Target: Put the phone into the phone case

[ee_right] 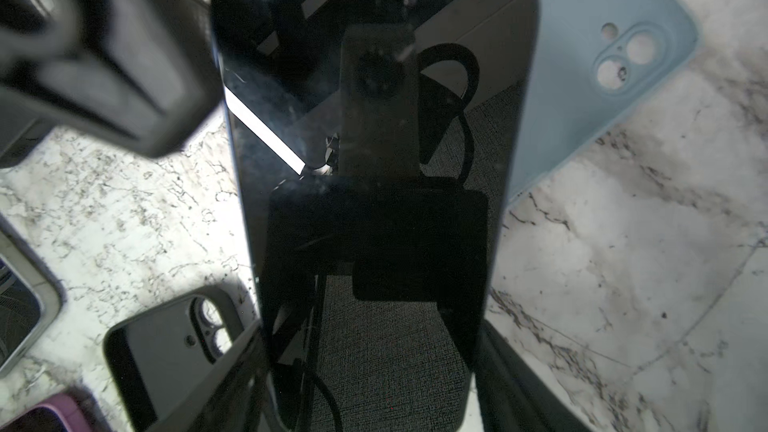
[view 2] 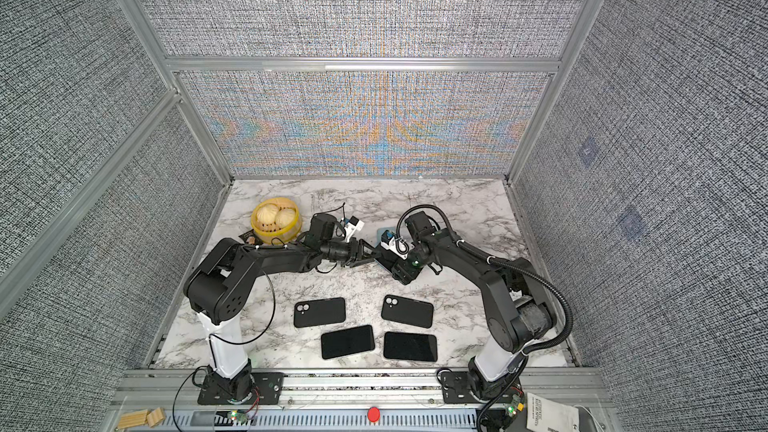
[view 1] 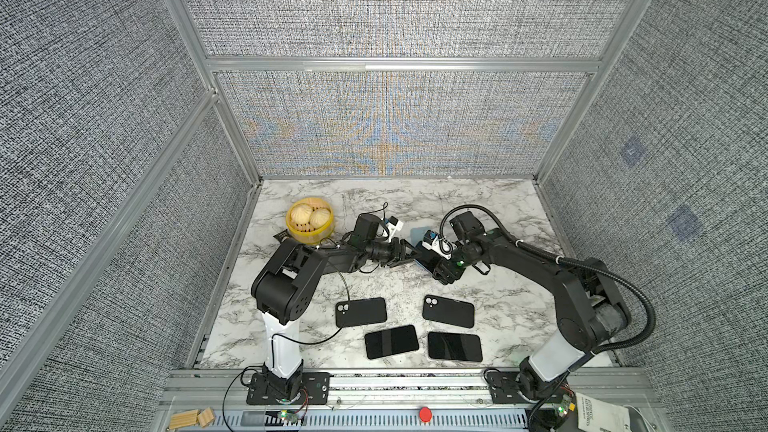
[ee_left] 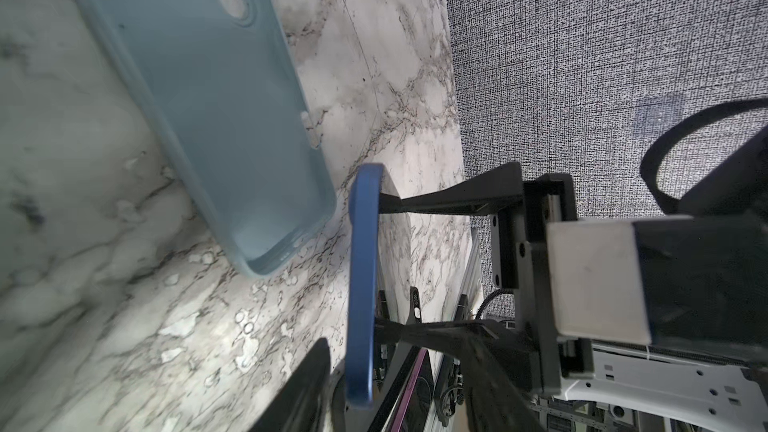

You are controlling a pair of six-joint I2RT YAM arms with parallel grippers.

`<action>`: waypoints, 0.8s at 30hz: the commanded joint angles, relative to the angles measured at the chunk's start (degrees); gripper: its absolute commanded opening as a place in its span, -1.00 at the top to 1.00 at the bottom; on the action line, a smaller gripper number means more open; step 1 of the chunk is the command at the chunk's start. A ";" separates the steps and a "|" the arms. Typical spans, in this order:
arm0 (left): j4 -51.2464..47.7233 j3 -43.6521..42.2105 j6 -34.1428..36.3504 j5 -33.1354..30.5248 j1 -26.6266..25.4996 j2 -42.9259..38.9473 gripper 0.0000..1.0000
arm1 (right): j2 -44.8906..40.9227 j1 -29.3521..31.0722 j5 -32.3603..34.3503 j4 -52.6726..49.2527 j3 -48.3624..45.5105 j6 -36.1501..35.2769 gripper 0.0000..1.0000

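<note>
Phone (ee_right: 374, 160): blue-edged with a dark screen, held clear of the marble table (view 1: 498, 209) just right of centre in both top views. It is not yet in its case.

Right gripper (ee_left: 388, 265): clamped across the phone's width near one end, with a finger on each long edge. The hold looks square.

Left gripper (view 1: 410, 257): at centre frame, level with the phone's free end. One finger (ee_right: 104, 56) sits just beside a corner of the phone. The jaws are about half open and closing; contact cannot be told.

Light blue phone case (ee_left: 216, 97): flat on the table just beyond the phone and apart from it, seemingly hollow side up. In the top views it is mostly hidden behind the right wrist camera.

Assessment: the step in hand is closing the left gripper on the phone's free end, before aligning the phone over the case.
- Turn the phone parallel to the case, with its camera corner over the cut-outs (ee_right: 623, 56).
- Tuck one short end under the lip first, then press the other end down.
- The left gripper would later serve best pinning the case, since the soft shell is likely to slide on smooth marble.
</note>
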 commanded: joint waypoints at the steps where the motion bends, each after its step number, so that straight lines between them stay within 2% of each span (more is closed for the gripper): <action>1: 2.74 0.50 -0.32 0.75 -0.01 0.85 0.09 | -0.20 0.27 -1.56 0.96 0.37 -0.05 -0.14; 12: 2.38 1.66 0.15 1.20 -0.05 2.12 0.41 | -0.38 0.82 -1.12 -0.23 0.48 -0.14 -0.10; 17: 1.29 2.00 0.72 1.21 -0.03 1.52 0.77 | -0.81 0.99 -0.38 -0.74 0.79 0.88 -0.11; 20: 1.37 1.88 0.72 1.42 -0.05 1.32 0.86 | -0.54 1.40 0.81 -2.86 2.36 2.31 -0.11; 24: 1.05 1.97 0.81 1.70 0.00 0.81 0.94 | -0.52 1.57 2.02 -5.19 3.93 4.58 -0.27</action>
